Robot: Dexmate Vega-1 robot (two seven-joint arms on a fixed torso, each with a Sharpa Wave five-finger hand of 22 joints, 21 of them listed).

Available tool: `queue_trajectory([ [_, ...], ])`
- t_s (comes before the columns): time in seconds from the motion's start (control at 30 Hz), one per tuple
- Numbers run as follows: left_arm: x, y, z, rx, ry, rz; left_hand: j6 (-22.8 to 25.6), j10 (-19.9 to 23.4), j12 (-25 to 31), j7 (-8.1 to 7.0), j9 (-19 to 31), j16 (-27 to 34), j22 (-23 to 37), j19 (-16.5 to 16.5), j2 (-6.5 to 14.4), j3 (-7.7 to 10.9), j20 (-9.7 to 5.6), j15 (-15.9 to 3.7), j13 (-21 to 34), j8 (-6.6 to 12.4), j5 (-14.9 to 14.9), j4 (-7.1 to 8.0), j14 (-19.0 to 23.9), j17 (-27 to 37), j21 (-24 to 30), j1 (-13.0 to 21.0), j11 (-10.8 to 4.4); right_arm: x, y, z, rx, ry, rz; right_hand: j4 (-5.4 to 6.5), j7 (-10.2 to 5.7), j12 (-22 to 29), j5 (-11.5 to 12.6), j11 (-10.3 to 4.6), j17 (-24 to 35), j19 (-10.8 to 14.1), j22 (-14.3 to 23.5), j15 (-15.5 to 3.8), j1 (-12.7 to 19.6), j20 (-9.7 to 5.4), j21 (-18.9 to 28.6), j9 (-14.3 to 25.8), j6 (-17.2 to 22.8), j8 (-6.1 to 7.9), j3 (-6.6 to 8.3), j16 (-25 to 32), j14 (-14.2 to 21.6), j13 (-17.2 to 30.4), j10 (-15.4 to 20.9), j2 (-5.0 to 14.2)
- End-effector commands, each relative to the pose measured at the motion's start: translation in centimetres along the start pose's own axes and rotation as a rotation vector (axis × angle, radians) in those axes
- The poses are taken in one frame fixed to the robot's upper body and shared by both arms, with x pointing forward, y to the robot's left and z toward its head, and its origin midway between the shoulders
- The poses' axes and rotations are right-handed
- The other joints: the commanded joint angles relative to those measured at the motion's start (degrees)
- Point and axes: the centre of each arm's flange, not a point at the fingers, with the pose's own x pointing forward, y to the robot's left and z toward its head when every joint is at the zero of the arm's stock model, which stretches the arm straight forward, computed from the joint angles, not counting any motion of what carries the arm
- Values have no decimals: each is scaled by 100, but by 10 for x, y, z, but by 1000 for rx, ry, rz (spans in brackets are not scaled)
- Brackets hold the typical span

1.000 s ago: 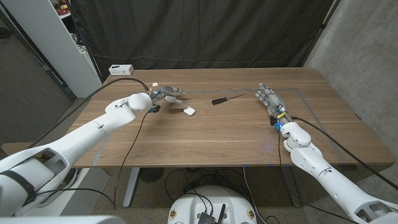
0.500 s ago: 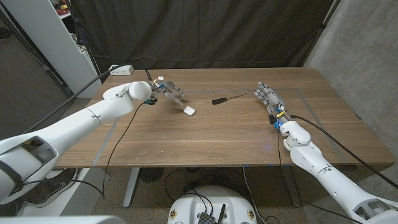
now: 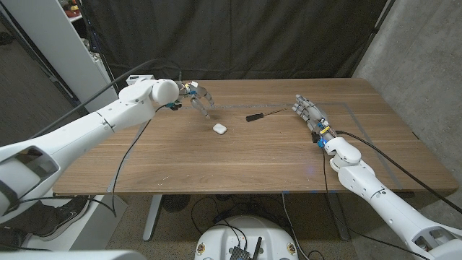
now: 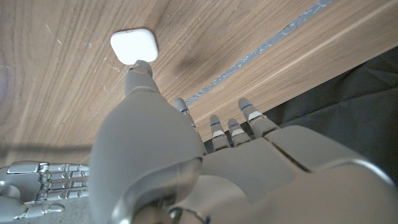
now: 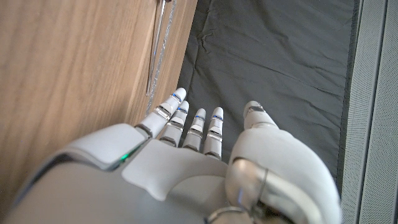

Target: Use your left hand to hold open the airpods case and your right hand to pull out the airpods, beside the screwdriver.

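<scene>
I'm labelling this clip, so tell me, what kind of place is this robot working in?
Probably a robotics lab or test cell, not a home: a black curtain hangs behind the wooden table, a bare concrete wall stands at one side, and cables run along the arms.

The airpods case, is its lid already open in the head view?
No, the airpods case lies shut on the table, and the left hand hovers apart from it.

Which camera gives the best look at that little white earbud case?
The left wrist view: the airpods case shows large there, closed, lying on the wood just beyond the left hand. The head view shows it as a small white spot between that hand and the screwdriver. The right wrist view looks along the right hand toward the table edge.
</scene>
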Motion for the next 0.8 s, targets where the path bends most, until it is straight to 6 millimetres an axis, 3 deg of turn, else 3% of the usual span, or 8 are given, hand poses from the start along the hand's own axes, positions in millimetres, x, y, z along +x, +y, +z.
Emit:
queue_trajectory([
  [0.03,12,-12,10,82,-64,-8,-101,80,36,13,-21,41,13,19,-12,-76,0,-53,-2,-76,37,-13,45,16,36,88,-27,-5,-2,1,1,0,-6,-12,8,32,38,-13,27,-6,27,-455,-61,14,30,25,64,18,52,32,7,28,32,-7],
  [0.23,26,-27,10,106,-70,-28,-67,111,48,16,-39,36,14,30,5,-87,-2,-61,-2,-75,47,-18,51,14,42,114,-23,-7,-3,-1,7,2,-19,-15,13,36,38,15,27,-2,27,-453,-61,17,32,25,68,18,56,33,10,28,46,-7],
  [0.8,54,-38,25,127,-124,-71,96,129,55,15,-96,21,15,19,57,-146,-14,-75,-4,-50,71,-10,60,12,41,152,-28,-11,-11,-4,21,6,-44,-20,6,35,38,-1,26,-9,27,-451,-65,19,31,26,73,17,61,34,13,28,55,-7],
])
